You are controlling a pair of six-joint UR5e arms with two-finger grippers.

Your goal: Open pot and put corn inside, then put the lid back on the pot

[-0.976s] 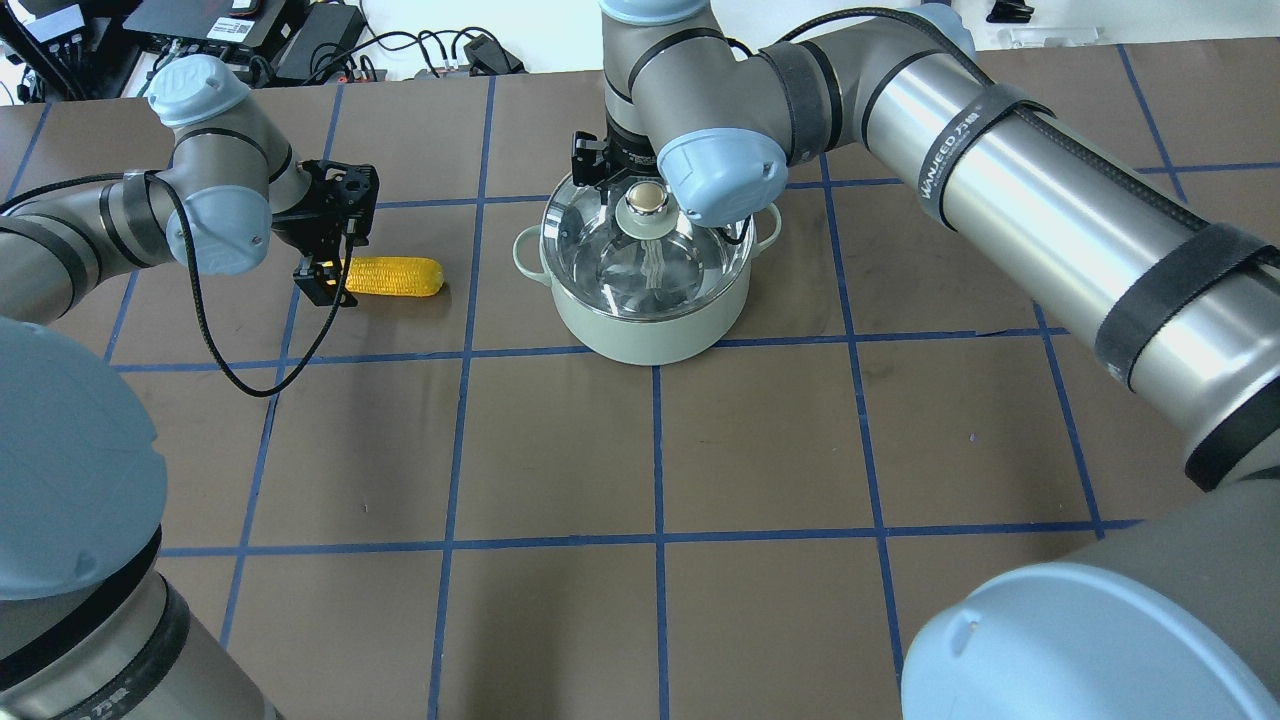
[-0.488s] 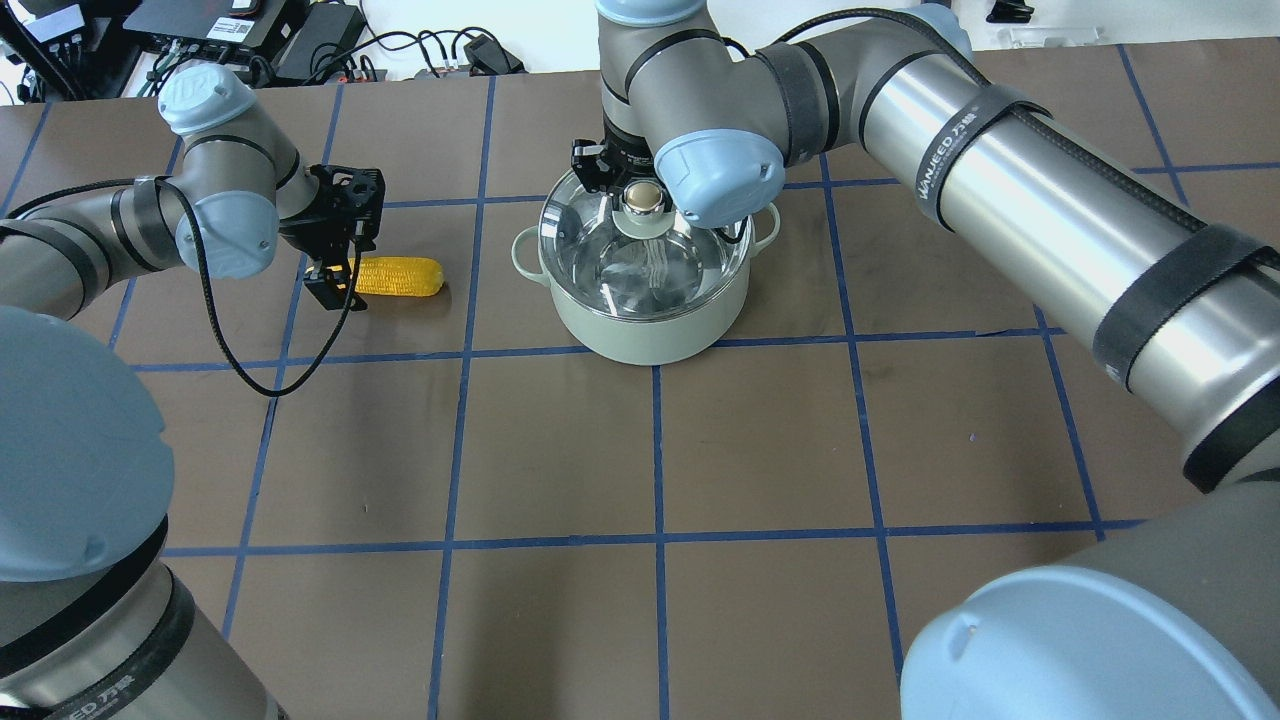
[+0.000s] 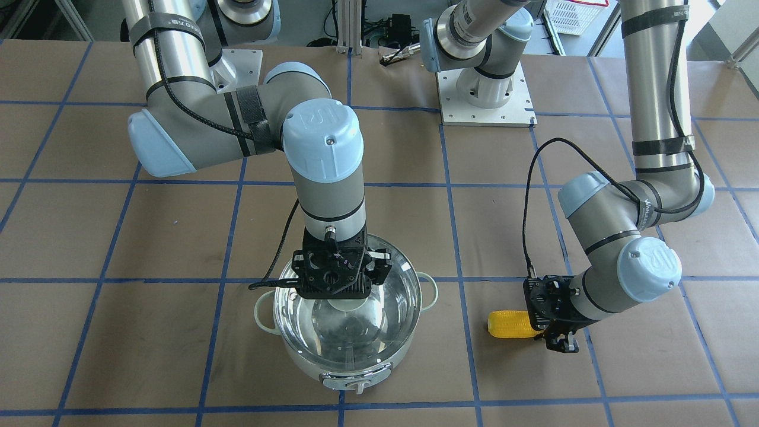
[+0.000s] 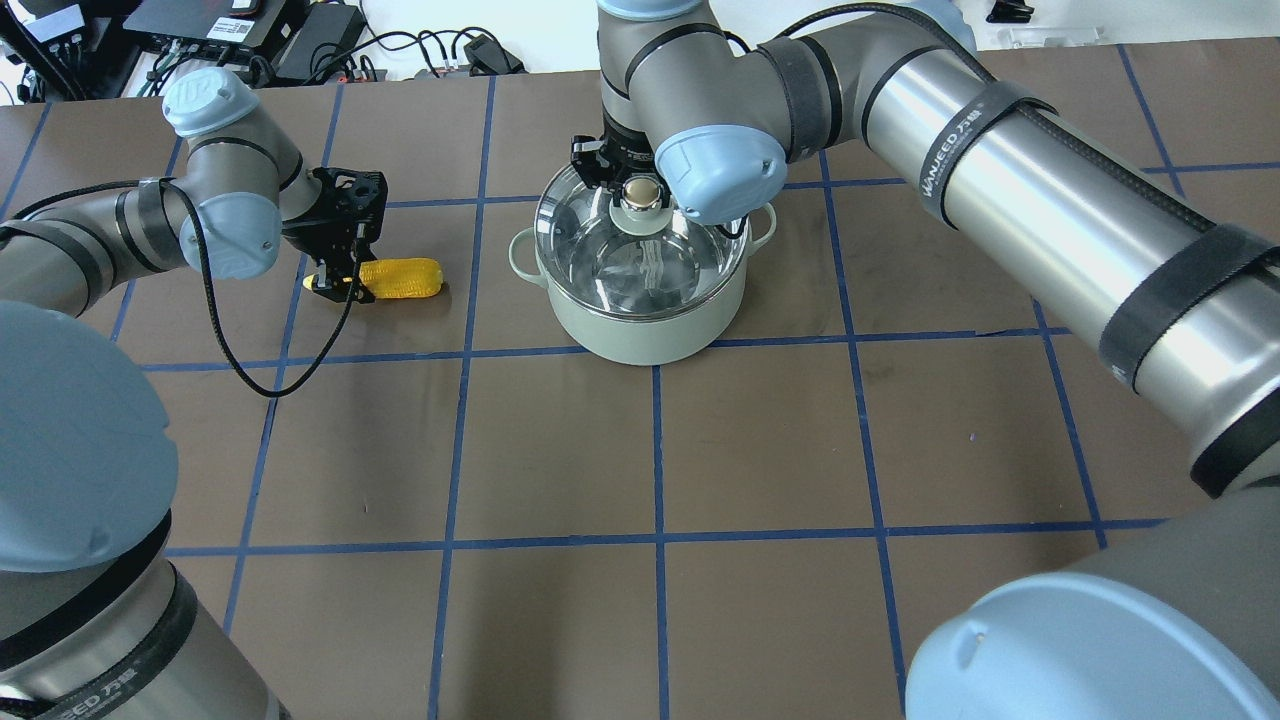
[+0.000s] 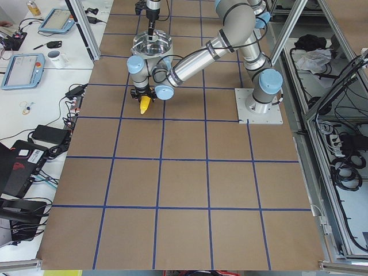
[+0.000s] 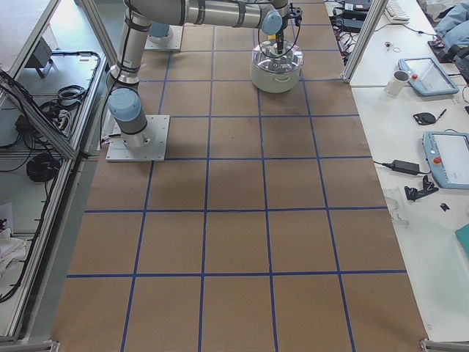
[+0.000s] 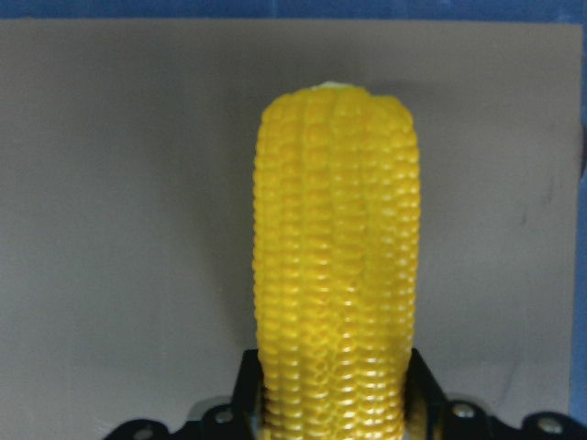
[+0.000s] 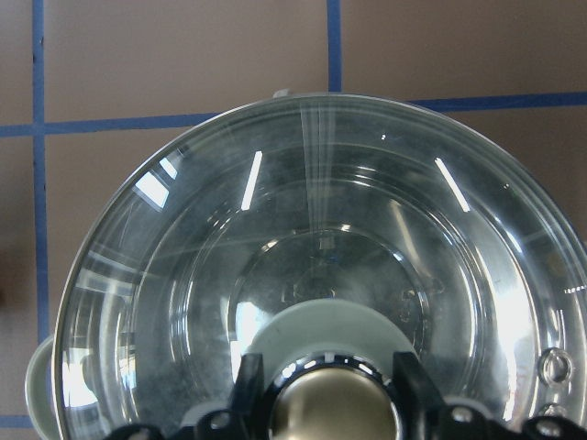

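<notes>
The pale mint-green pot (image 4: 640,335) stands at the table's middle back, at the middle front in the front view (image 3: 356,384). Its clear glass lid (image 4: 600,260) sits on the rim, not yet raised. My right gripper (image 4: 640,188) reaches straight down and is shut on the lid's beige-gold knob (image 8: 335,417). The yellow corn (image 4: 405,278) lies flat on the table left of the pot. My left gripper (image 4: 338,275) is low at the corn's left end. In the left wrist view its fingers (image 7: 248,394) are on both sides of the corn (image 7: 335,275).
The table is brown paper with blue tape grid lines (image 4: 655,450). Cables and electronics (image 4: 250,30) lie beyond the far edge. A black cable (image 4: 240,370) loops down from the left wrist. The right arm's links (image 4: 1000,190) span the table's right side.
My left gripper has slid right, over the corn's left end; the corn has stayed put. My right gripper and the lid have stayed at the same height.
</notes>
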